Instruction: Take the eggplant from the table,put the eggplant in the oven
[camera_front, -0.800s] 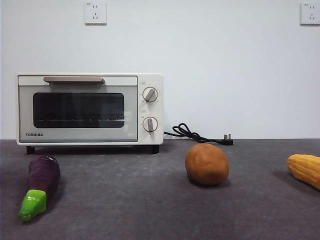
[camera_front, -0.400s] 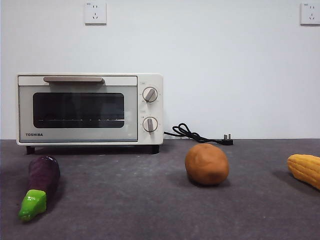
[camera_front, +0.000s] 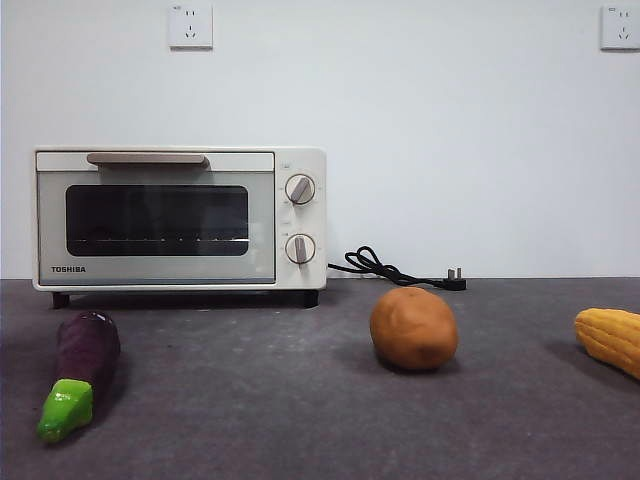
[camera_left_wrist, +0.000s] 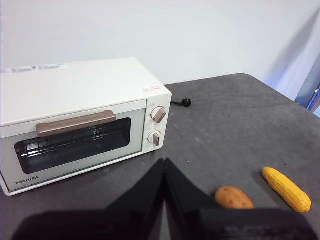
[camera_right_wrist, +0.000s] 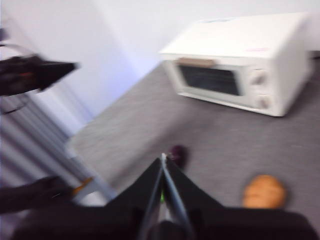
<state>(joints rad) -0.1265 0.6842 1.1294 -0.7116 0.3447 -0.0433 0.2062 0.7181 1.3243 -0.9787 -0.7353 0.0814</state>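
The eggplant (camera_front: 80, 368) lay on the table (camera_front: 300, 420) in front of the oven's (camera_front: 180, 218) door side, well short of the oven feet. In the front view its long axis ran toward the camera and slightly aslant, the green stem cap at the near end and the purple body pointing back toward the oven. The oven door was closed.

Neither arm showed in the front view, so both hung high and away from the work. The left gripper (camera_left_wrist: 164, 165) had its jaws pressed together, their tips meeting in a point; its camera looked down on the oven, the potato (camera_left_wrist: 234, 198) and the corn (camera_left_wrist: 286, 189), and the eggplant did not appear there. The right gripper (camera_right_wrist: 163, 161) was likewise closed to a point, its picture blurred. There the eggplant (camera_right_wrist: 176, 153) showed as a small dark purple shape just beyond the jaw tips, almost straight ahead, with the oven far behind it.

Which arm was nearer could not be told. A grasp would best go across the purple body, at right angles to its length, and the jaws had to spread first.
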